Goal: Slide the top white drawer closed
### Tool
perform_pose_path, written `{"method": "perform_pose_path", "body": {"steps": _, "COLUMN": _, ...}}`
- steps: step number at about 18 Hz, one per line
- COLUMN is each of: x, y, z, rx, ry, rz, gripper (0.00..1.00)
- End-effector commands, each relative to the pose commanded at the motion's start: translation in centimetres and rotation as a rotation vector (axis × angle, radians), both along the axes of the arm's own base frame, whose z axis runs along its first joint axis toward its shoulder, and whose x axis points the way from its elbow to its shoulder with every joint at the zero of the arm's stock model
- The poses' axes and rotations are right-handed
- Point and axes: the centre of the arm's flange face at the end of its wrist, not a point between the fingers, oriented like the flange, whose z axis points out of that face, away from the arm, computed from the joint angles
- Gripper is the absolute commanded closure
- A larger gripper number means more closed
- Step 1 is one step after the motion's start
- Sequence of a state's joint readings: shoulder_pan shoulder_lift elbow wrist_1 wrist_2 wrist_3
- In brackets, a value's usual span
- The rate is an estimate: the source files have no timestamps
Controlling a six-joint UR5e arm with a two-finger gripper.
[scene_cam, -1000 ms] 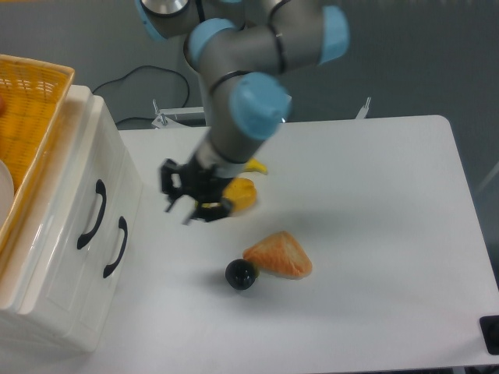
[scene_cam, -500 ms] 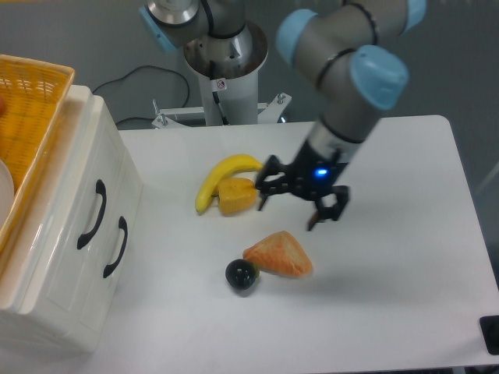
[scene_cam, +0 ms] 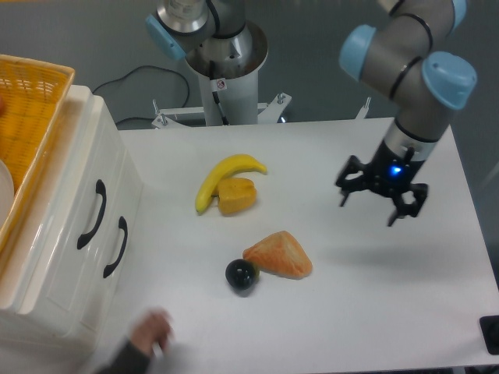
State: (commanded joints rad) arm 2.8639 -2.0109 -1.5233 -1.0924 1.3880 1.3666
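We are hanging our pincer (scene_cam: 382,199) over the right side of the bench (scene_cam: 374,312), fingers spread and holding nothing, well apart from the small white cabinet (scene_cam: 70,257) at the far left. The top white drawer (scene_cam: 82,202) is sitting in that cabinet with its curved black handle (scene_cam: 92,215) facing us; its front is lying level with the matching lower drawer (scene_cam: 105,257), so we are judging it to be already pushed home, or very nearly so, though the angle is not letting us see any gap clearly. That would explain why we are standing off with an empty grip rather than pressing on the front.

Between us and the cabinet are lying a banana (scene_cam: 222,175) touching an orange wedge (scene_cam: 236,195), and nearer the front a bread-like piece (scene_cam: 279,255) touching a dark ball (scene_cam: 241,273). A yellow woven basket (scene_cam: 27,117) is resting on top of the cabinet.

A person's hand (scene_cam: 148,333) is reaching in at the near left edge, just beside the cabinet's foot, blurred. We are judging it wise to be keeping clear of that corner while it is there.
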Motion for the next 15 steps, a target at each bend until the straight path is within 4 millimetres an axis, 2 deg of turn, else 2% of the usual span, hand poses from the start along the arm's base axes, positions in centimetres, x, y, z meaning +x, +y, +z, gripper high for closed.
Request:
{"method": "perform_pose_path", "body": {"steps": 2, "x": -1.2, "y": -0.6, "z": -0.9, "rx": -0.061, "ry": 0.029, "rz": -0.053, "gripper": 0.0}}
{"method": "perform_pose_path", "body": {"steps": 7, "x": -4.9, "y": -3.6, "z": -5.4, "rx": -0.155, "ry": 0.016, "rz": -0.158, "gripper": 0.0}}
{"method": "perform_pose_path", "body": {"steps": 11, "x": -6.3, "y": -4.9, "z": -5.7, "rx": -0.188, "ry": 0.031, "rz": -0.199, "gripper": 0.0}}
{"method": "perform_pose_path", "body": {"steps": 15, "x": -6.2, "y": -5.1, "z": -6.6, "rx": -0.211, "ry": 0.018, "rz": -0.202, "gripper": 0.0}}
